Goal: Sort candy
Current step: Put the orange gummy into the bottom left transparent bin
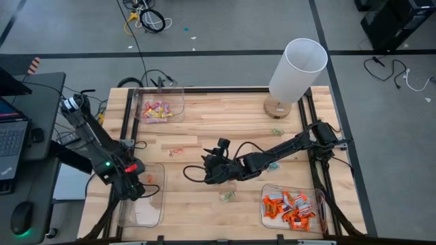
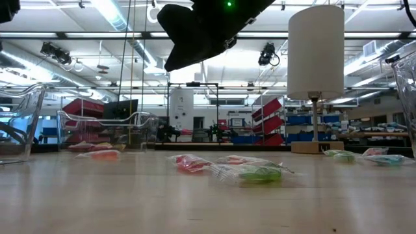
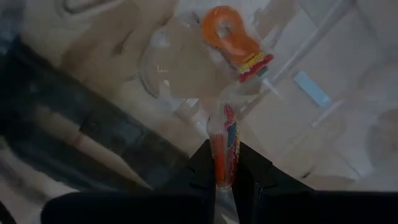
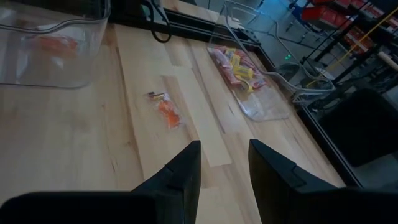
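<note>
A wooden table is seen from above, with two dark arms at work on sorting candy. The left gripper (image 1: 139, 189) is poised over a clear bin (image 1: 158, 214) at the table's near left corner, its fingers closed on a wrapped sweet (image 3: 224, 152) — orange and red, held upright, its long axis in line with the fingers. Below it, inside the bin, one orange sweet (image 3: 231, 38) is already lying. The coming release seems to depend on this: the held sweet hangs directly above the bin's floor, so only an opening of the fingers appears to be needed.

The right gripper (image 4: 224, 168) is held above mid-table with its fingers apart and nothing between them. Ahead of it a loose orange sweet (image 4: 166, 112) lies flat on the wood, its long axis running roughly away from the fingers; the right arm is the nearer one.

Elsewhere, a far bin (image 1: 161, 109) holds pink and yellow sweets, a near right bin (image 1: 293, 206) holds orange ones, and a white lamp (image 1: 294, 73) stands at the far right. A green sweet (image 1: 227, 196) lies near the front — nothing blocks either gripper.
</note>
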`<state>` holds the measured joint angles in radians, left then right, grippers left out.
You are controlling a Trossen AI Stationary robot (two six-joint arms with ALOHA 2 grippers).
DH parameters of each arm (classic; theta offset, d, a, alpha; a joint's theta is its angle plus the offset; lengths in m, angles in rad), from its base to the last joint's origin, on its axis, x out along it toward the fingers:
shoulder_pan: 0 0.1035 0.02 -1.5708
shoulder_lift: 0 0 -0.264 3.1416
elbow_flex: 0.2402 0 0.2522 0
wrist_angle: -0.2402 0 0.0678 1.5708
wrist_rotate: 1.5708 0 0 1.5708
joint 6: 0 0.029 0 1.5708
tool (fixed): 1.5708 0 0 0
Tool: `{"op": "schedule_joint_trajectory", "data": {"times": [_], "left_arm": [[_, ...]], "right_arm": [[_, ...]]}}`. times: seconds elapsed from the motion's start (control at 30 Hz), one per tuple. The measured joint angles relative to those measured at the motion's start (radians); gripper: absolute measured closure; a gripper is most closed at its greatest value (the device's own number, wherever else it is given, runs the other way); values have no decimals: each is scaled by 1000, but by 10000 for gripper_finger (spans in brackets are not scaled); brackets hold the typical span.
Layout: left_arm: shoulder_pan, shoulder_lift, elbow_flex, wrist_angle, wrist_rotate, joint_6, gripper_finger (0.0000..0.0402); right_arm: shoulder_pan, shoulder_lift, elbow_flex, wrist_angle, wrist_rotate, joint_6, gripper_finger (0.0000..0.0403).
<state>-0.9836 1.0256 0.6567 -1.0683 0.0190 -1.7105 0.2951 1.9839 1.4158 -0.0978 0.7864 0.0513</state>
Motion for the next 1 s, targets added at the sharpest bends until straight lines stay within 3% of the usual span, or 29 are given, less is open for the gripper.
{"op": "schedule_joint_trajectory", "data": {"times": [0.53,1.0], "left_arm": [[1,0,-27,29,-52,0,357],[2,0,-27,26,-53,-1,299]], "right_arm": [[-4,0,0,23,-5,6,283],[-25,0,0,40,-43,6,283]]}}
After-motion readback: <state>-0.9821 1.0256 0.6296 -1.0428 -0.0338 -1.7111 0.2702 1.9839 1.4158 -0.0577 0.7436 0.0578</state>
